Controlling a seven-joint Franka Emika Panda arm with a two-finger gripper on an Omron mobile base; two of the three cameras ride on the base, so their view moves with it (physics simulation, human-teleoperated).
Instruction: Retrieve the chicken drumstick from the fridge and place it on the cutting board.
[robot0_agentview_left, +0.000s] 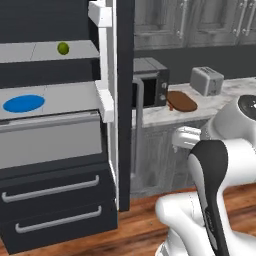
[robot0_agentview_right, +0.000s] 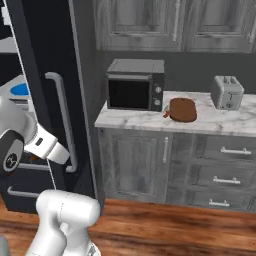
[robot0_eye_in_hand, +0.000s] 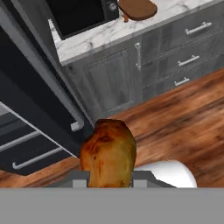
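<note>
Lighting: even, diffuse, moderately bright; no single source evident. Shadows: faint, soft beneath the reddish-brown oval wooden cutting board (robot0_agentview_right: 182, 109) on the white marbled stone counter (robot0_agentview_right: 235, 121). Glare: mild sheen on the brown wooden plank floor (robot0_eye_in_hand: 183, 122). Sharpness: rendered, slightly soft throughout; the orange-brown chicken drumstick (robot0_eye_in_hand: 108, 153) appears blurred close to the hand camera. Edge distortion: none apparent.

glossy white arm (robot0_agentview_left: 200, 210), rounded segments, black joint covers
</note>
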